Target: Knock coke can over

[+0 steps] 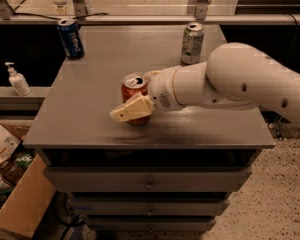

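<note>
The coke can (133, 86) stands upright a little left of the middle of the grey cabinet top (85, 91), well inside every edge. The gripper (134, 104) reaches in from the right of the frame on the thick white arm (240, 81) and sits right at the can. 1 cream finger (130, 110) lies across the lower front of the can, and a pale sliver behind the can's top looks like the 2nd, so the jaws appear spread with the can between them rather than pinching it. Whether either finger actually touches the can cannot be told.

This low, sideways approach suits a tip-over: a push against the can's side should topple it, and the open tabletop to the left leaves room for it to fall and roll. The blue Pepsi can (71, 38) at the upper left corner and the silver-green can (192, 43) at the upper right stand well apart from it, so a sweep is unlikely to disturb them. The knock is not yet done.
</note>
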Controlling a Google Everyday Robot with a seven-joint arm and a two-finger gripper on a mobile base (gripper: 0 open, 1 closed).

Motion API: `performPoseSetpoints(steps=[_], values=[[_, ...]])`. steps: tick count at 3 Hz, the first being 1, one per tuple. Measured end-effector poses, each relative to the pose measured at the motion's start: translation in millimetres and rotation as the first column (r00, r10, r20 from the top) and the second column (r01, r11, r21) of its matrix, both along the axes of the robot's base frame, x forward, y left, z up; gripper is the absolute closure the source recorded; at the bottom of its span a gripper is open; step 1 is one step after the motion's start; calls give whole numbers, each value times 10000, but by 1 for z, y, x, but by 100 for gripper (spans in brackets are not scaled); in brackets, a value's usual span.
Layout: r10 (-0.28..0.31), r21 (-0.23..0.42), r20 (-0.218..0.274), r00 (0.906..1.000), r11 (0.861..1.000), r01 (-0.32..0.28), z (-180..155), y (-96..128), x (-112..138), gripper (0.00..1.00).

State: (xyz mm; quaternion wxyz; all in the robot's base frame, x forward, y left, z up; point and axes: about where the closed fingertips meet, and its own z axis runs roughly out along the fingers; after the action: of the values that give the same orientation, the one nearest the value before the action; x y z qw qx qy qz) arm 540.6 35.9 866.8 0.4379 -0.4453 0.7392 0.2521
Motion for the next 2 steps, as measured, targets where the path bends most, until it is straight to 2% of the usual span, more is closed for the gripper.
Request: performPoseSetpoints(steps=[2], values=[[-63, -17, 73, 10000, 10000, 64, -8, 12, 15, 65]])
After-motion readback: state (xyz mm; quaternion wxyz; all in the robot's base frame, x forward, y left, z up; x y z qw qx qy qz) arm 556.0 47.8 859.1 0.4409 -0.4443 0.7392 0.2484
